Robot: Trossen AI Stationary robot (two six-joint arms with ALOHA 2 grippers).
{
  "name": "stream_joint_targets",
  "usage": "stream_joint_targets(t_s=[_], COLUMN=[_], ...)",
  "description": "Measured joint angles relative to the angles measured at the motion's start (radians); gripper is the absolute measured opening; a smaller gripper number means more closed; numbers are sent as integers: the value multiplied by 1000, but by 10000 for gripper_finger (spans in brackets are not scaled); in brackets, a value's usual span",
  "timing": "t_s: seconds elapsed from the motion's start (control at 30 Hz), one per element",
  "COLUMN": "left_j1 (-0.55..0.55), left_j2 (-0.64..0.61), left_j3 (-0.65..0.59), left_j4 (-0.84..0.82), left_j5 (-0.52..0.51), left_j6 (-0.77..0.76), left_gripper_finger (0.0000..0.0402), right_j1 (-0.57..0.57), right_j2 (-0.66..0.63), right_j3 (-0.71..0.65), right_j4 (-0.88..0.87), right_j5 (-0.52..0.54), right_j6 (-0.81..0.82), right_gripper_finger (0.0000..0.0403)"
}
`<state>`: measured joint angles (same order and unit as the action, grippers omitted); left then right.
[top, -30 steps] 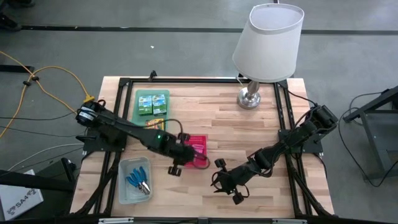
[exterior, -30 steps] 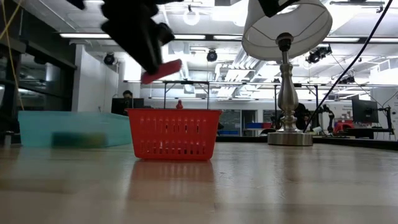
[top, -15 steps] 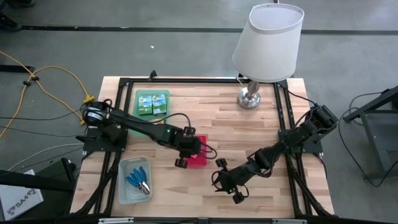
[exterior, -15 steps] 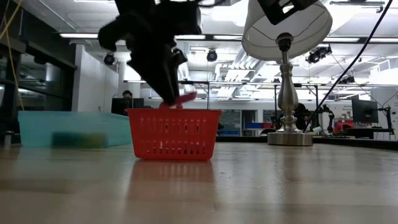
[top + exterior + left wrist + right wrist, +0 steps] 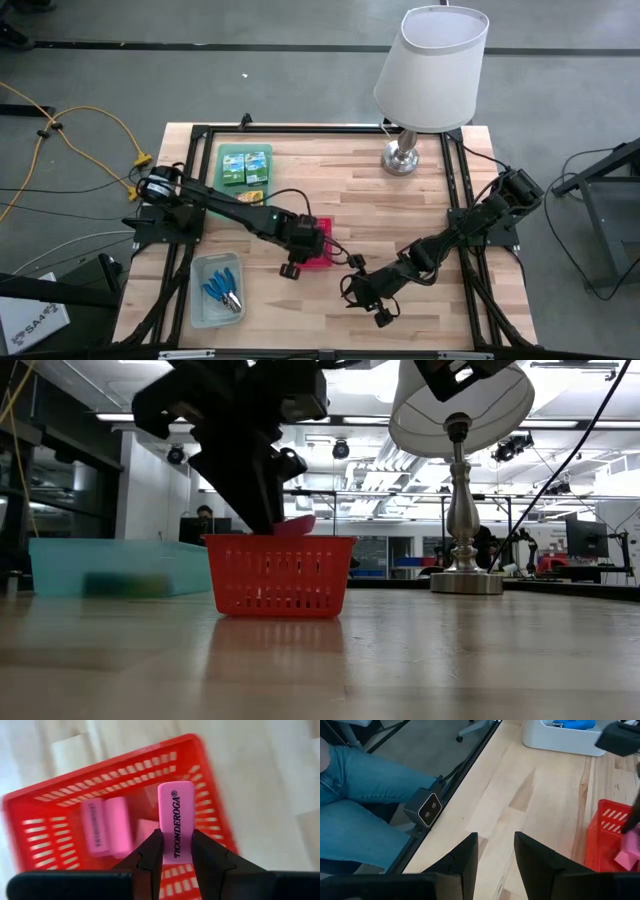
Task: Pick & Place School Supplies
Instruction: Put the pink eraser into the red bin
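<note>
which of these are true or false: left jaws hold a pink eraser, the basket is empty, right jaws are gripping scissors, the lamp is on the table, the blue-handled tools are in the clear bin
1. The left gripper holds a pink eraser. True; its jaws pinch the eraser over the red basket.
2. The basket is empty. False; pink erasers already lie inside it.
3. The right gripper grips scissors. False; its jaws stand apart with nothing between them, over bare table.
4. The lamp stands on the table. True; its base is near the far edge, right of centre.
5. The blue-handled tools lie in the clear bin. True.
</note>
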<state>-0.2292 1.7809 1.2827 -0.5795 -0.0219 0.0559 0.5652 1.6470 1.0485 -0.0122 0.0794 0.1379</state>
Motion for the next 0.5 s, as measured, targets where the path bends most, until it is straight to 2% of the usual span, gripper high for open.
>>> stream_joint_targets(t_s=[0.5], left_j1=[20], left_j2=[0], left_j3=[0], left_j4=[34], left_j5=[32], left_j6=[-4], left_gripper_finger=[82], right_j1=[0], right_j2=[0], right_j3=[0], right_j4=[1], right_j5=[0], right_j6=[1], right_gripper_finger=[119])
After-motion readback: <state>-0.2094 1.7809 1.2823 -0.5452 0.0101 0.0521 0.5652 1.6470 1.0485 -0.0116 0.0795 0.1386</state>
